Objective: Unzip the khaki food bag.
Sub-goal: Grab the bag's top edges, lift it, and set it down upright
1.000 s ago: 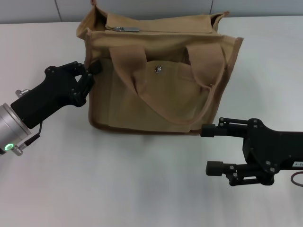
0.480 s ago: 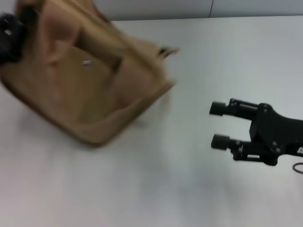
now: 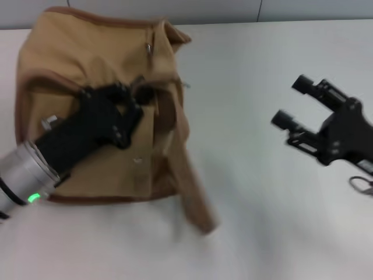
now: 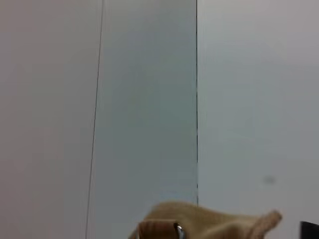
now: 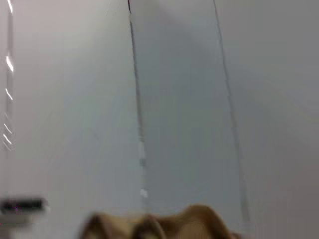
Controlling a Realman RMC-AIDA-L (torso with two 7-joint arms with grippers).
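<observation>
Left gripper over the khaki food bag, near the desk's far left corner, black fingers pressed into the tan canvas beside a wide strap handle. Closed on fabric, fingertips buried in folds. Silver wrist with a green light trailing back toward the near left edge.

Bag tipped over and lying slumped on the white desk, brown trim along the far edge and the near edge, one strap flopped out across the desk toward the near middle. A small metal piece glinting near the bag's far right corner, too blurred to name for certain. In the left wrist view only a tan hump of the bag at the frame's lower border, with a silver fitting showing, grey wall panels behind.

Right gripper well apart from the bag, above the desk's right side, two round-tipped fingers spread wide with nothing between them, pointed left toward the bag. In the right wrist view a blurred tan fold of the bag against the wall.
</observation>
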